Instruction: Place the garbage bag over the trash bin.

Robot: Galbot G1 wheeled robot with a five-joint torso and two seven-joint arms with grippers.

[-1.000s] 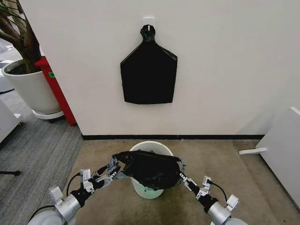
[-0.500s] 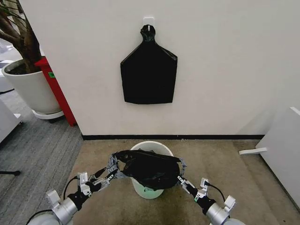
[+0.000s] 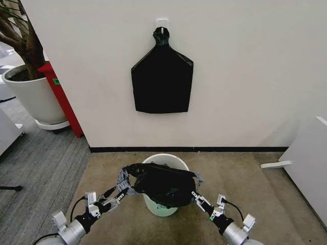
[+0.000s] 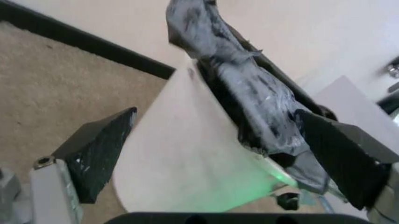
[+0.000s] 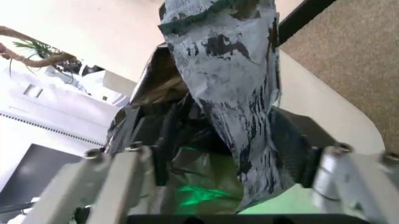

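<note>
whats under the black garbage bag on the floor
The trash bin: its cream wall shows below the garbage bag, and its far rim behind it. The bag drapes across the opening, so the bin's inside is hidden. The left gripper and right gripper flank it.

white wall (image 3: 245, 76), tan carpet (image 3: 240, 178), perhaps a red cabinet (image 3: 61, 97).

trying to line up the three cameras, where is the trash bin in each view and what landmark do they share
Head view: the trash bin stands low at centre on the carpet, between the two arms, its far rim bare.
Left wrist view: its cream wall fills the middle, between the left tool's pads.
Right wrist view: its wall curves down the right side.
Shared landmark: the garbage bag draped over the bin's rim.
</note>
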